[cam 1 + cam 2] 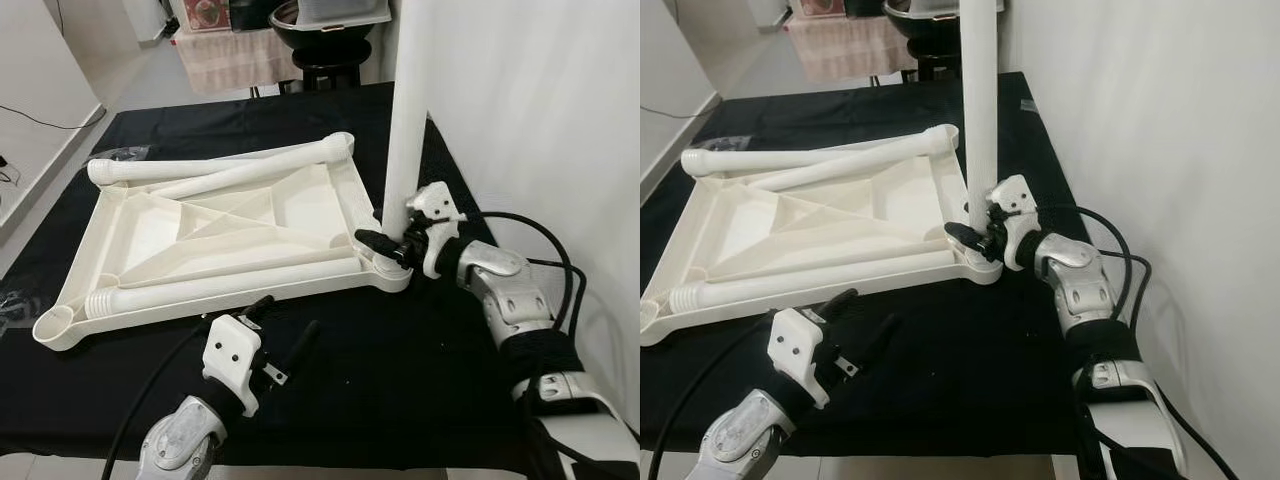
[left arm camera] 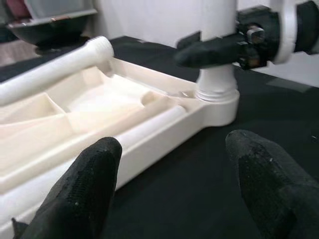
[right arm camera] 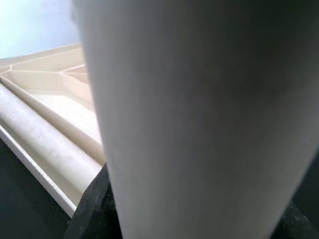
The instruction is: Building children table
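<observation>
One leg (image 1: 405, 130) stands upright in tabletop's (image 1: 150, 240) near-right socket — R gripper (image 1: 392, 246) clamped round its base. L gripper (image 1: 285, 335) fingers spread wide, holding nothing; spare legs (image 1: 230, 280) lie left-right, just beyond — L arm nearer.

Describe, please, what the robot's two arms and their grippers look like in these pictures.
Both arms are silver metal segments. Each ends in a white plastic housing carrying two long black fingers, forming the left gripper and right gripper. Black cables loop along each arm.
</observation>
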Controlling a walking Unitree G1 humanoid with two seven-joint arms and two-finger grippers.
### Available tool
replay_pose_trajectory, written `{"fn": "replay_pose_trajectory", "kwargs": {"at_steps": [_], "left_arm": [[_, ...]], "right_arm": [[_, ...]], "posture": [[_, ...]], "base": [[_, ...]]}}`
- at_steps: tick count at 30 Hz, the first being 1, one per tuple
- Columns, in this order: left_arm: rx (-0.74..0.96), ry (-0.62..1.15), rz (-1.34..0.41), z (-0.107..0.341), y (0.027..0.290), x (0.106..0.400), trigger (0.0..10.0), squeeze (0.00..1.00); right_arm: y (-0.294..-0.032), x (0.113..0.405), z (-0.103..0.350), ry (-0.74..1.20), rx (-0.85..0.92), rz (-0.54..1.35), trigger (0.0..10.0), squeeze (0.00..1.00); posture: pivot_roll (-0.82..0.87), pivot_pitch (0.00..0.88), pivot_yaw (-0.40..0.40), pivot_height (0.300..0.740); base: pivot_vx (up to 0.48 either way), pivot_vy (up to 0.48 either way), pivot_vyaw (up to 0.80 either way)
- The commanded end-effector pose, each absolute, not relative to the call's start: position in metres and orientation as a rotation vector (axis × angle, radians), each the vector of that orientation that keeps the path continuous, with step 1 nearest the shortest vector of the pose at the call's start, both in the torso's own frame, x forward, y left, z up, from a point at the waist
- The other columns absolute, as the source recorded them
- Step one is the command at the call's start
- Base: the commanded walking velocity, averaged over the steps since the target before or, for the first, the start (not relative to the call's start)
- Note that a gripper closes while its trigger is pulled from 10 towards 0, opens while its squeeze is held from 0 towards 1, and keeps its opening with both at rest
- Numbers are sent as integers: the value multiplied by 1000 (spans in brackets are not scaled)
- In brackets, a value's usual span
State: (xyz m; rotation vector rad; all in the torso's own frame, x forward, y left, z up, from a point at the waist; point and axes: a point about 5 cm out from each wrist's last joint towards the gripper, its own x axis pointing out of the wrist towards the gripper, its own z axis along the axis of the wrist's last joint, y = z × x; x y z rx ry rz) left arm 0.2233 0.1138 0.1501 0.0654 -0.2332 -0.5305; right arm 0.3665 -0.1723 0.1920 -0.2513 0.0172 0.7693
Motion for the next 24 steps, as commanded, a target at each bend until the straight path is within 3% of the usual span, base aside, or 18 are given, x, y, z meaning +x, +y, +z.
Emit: {"fn": "replay_pose_trajectory", "kwargs": {"at_steps": [1, 3, 5, 6, 8, 9, 10, 12, 16, 17, 21, 22, 24], "left_arm": [[94, -217, -511, 144, 120, 224, 10000, 0], [90, -219, -513, 144, 120, 224, 10000, 0], [86, -222, -512, 145, 120, 224, 10000, 0], [84, -221, -507, 144, 121, 225, 10000, 0], [84, -221, -507, 144, 121, 225, 10000, 0], [85, -222, -500, 145, 123, 226, 10000, 0], [85, -222, -500, 145, 123, 226, 10000, 0], [95, -223, -488, 145, 126, 228, 10000, 0], [78, -220, -490, 144, 127, 229, 10000, 0], [67, -218, -501, 143, 127, 231, 10000, 0], [67, -218, -504, 143, 127, 232, 10000, 0], [68, -218, -504, 143, 128, 232, 10000, 0], [68, -218, -504, 143, 128, 232, 10000, 0]], "right_arm": [[-172, 359, 158, 155, -257, 793, 0, 0], [-177, 358, 151, 177, -265, 732, 0, 0], [-183, 356, 136, 205, -271, 542, 0, 0], [-191, 353, 128, 220, -247, 299, 0, 0], [-191, 353, 128, 220, -247, 299, 0, 0], [-191, 338, 120, 208, -269, 132, 0, 0], [-191, 338, 120, 208, -269, 132, 0, 0], [-175, 309, 114, 194, -299, 58, 0, 0], [-166, 305, 120, 176, -251, 103, 0, 0], [-154, 307, 123, 184, -257, 198, 10000, 0], [-149, 308, 123, 190, -269, 235, 10000, 0], [-143, 308, 126, 183, -238, 256, 10000, 506], [-143, 308, 126, 183, -238, 256, 10000, 506]], "posture": [[-9, 148, 48, 740], [-11, 152, 44, 740], [-13, 158, 38, 740], [-14, 161, 33, 740], [-14, 161, 33, 740], [-7, 170, 34, 740], [-7, 170, 34, 740], [-12, 171, 47, 740], [-23, 165, 55, 740], [-17, 163, 49, 740], [-18, 162, 49, 740], [-18, 161, 50, 740], [-18, 161, 50, 740]], "base": [[0, 0, 0], [0, 0, 0], [0, 0, 0], [0, 0, 0], [0, 0, 0], [0, 0, 0], [0, 0, 0], [0, 0, 0], [0, 0, 0], [0, 0, 0], [0, 0, 0], [0, 0, 0], [0, 0, 0]]}}
